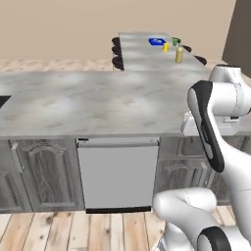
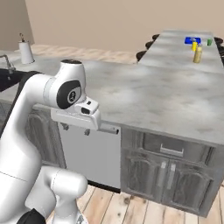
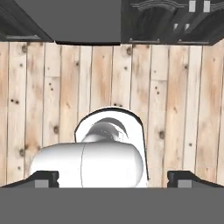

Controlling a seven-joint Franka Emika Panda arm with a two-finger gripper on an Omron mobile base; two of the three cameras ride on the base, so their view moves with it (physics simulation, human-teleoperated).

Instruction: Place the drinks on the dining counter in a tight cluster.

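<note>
We judge ourselves at the very start of the job, before any approach: the gripper (image 3: pixel 112 179) hangs folded in front of the cabinets, pointing down at the plank floor (image 3: pixel 183 100), its two dark fingertips (image 3: pixel 43 178) set wide apart with nothing between them. The drinks stand far off on the dining counter (image 1: pixel 142 54), the long pale marbled slab running away from the near worktop (image 1: pixel 98 103), with dark round stools (image 1: pixel 116 50) along its side. There we make out a yellow bottle (image 1: pixel 179 54) standing upright, a smaller yellow one (image 1: pixel 165 47) a little behind it, and something green (image 1: pixel 175 41) near the blue item (image 1: pixel 157 41); at this range they are too small for us to tell caps or labels, or to match them surely to the three drinks. They look loosely spread, not touching. The next move, as we see it, calls for driving the base round to that slab, since the bottles lie well beyond reach, then lifting the arm to come at one bottle from the side. Slim upright cylinders should suit the open jaws but may tip if nudged. The near worktop is smooth grey marble over panelled grey doors, with a plain flat appliance front (image 1: pixel 117 171) between them.
</note>
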